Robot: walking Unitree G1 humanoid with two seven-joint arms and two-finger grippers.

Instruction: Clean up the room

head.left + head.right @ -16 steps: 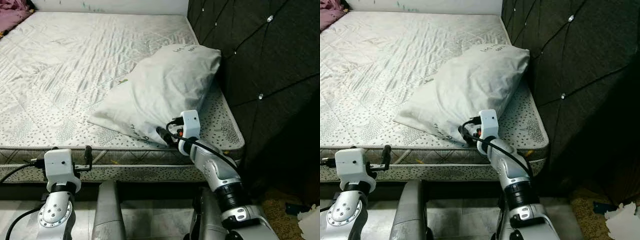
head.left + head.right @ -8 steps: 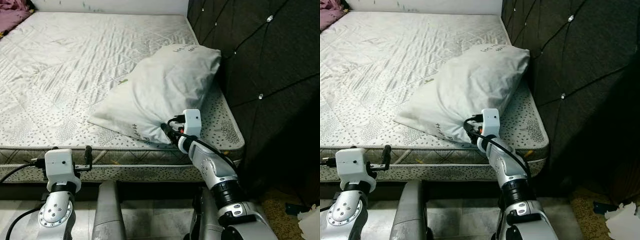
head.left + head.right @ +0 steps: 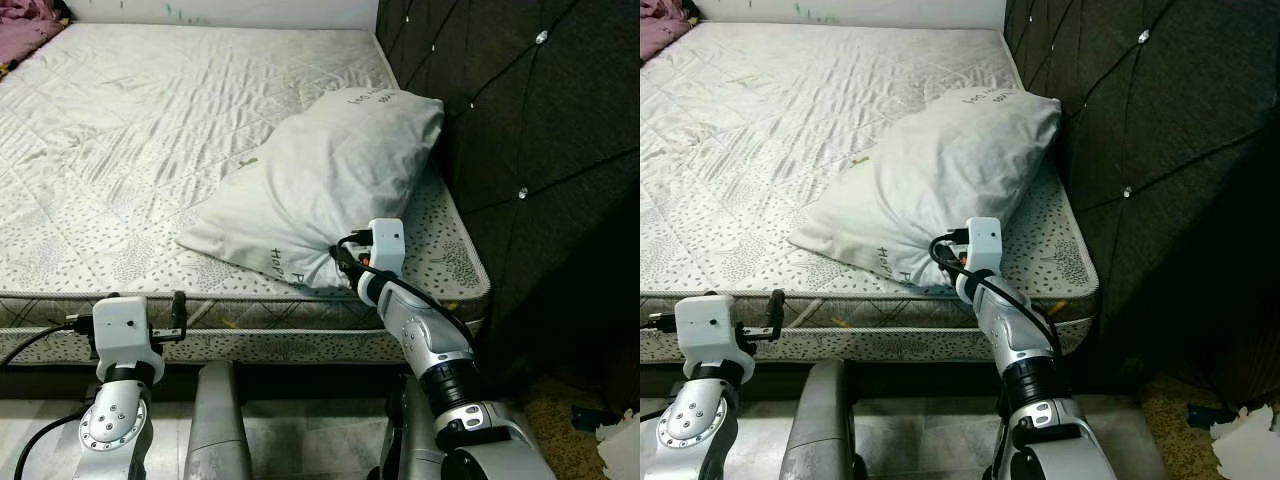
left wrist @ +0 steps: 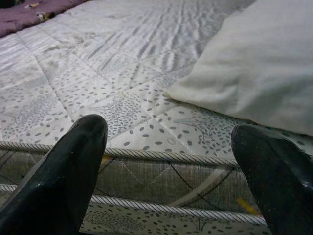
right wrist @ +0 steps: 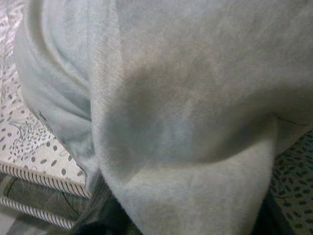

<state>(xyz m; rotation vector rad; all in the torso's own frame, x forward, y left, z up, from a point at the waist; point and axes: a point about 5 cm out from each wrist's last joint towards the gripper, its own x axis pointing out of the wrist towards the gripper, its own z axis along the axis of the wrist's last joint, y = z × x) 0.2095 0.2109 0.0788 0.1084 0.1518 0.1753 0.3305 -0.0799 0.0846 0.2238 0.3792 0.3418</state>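
Right pincer clamped on pillow

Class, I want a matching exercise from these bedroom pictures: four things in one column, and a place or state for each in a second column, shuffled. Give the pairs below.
Things
1. pillow
2. left gripper
3. right gripper
4. purple cloth

Places or states
A. at the far left corner of the mattress
B. open, in front of the mattress edge
C. leaning against the dark headboard
D. at the pillow's near corner, fabric bunched between its fingers

Pairs: 1-C, 2-B, 3-D, 4-A
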